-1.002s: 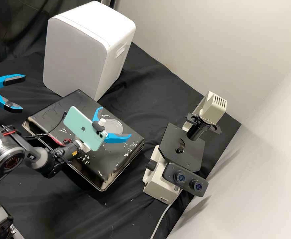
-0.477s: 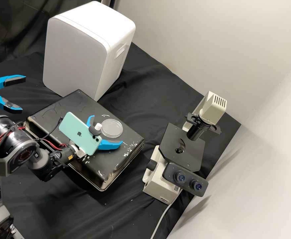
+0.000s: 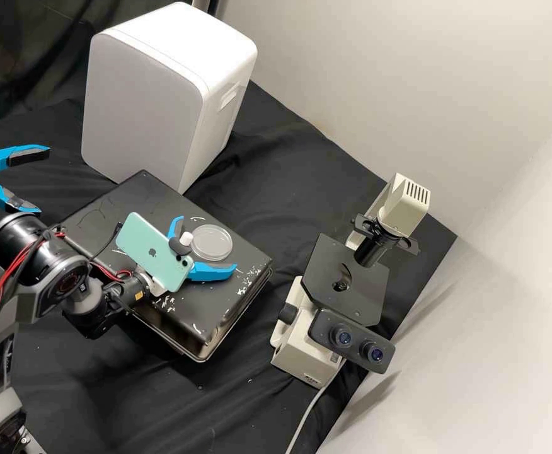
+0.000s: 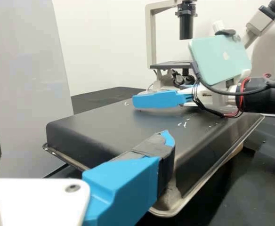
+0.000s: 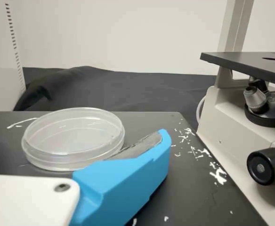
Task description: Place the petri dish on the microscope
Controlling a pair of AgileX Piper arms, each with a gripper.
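The clear round petri dish lies flat on a black tray. My right gripper is low over the tray and open, with one blue finger on each side of the dish. In the right wrist view the dish sits just beside one blue finger; I cannot tell if they touch. The microscope stands to the right of the tray, its black stage bare. My left gripper hangs open at the far left, holding nothing. In its own view it faces the tray.
A tall white box stands behind the tray. A mint-green phone is mounted on the right wrist. White flecks dot the tray's near corner. A grey cable runs from the microscope to the bench front. A wall borders the right side.
The right gripper has dropped down to the tray and drawn back a little, so its fingers now flank the dish. The left gripper has shifted slightly. The dish has stayed in place.
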